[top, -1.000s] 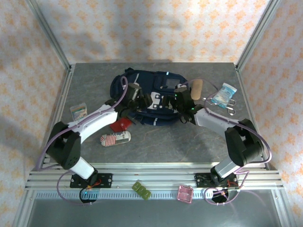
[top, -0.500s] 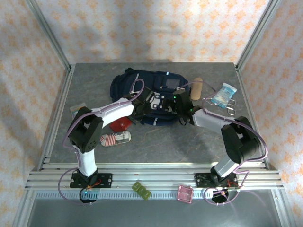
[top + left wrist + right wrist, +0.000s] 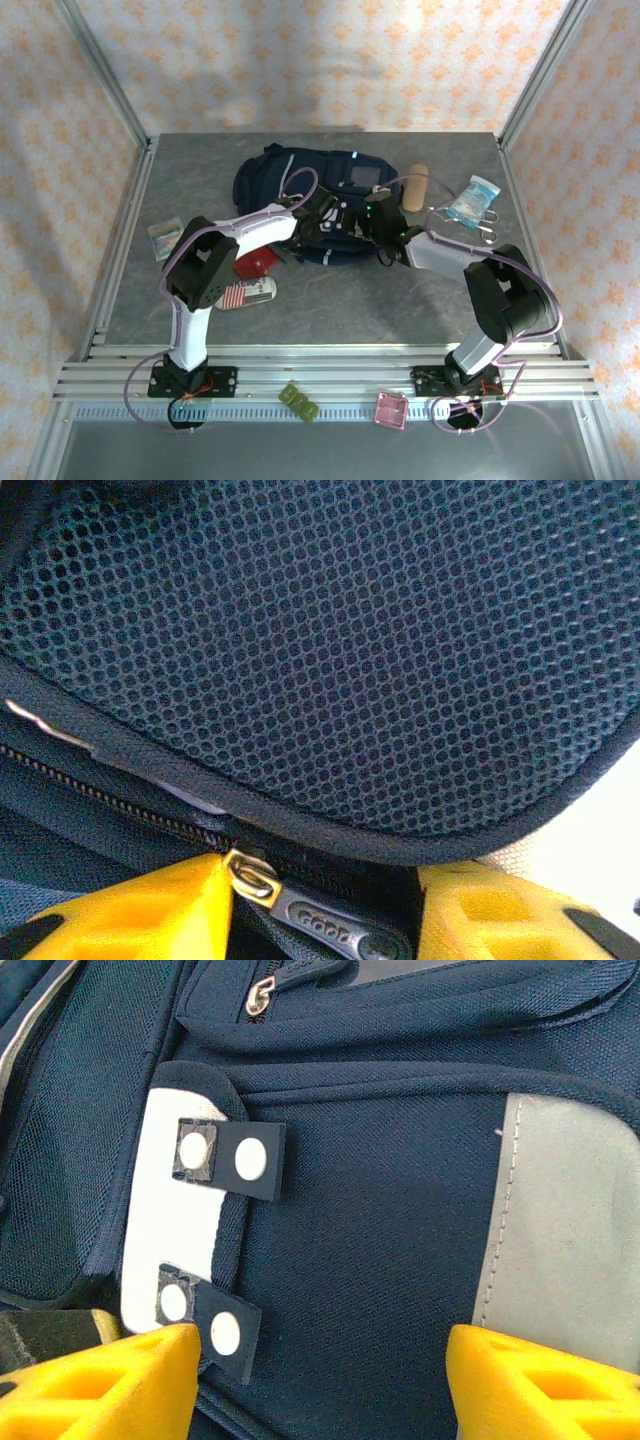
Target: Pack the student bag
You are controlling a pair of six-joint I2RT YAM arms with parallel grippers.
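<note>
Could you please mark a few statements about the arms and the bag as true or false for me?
1. The left gripper has its jaws apart, with a zipper pull between them. True.
2. The right gripper has its jaws shut on a strap. False: they stand apart over the navy fabric of the student bag.
3. The striped pencil case is inside the bag. False: it lies on the table, beside the left arm.
4. Scissors lie to the right of the bag. True.
</note>
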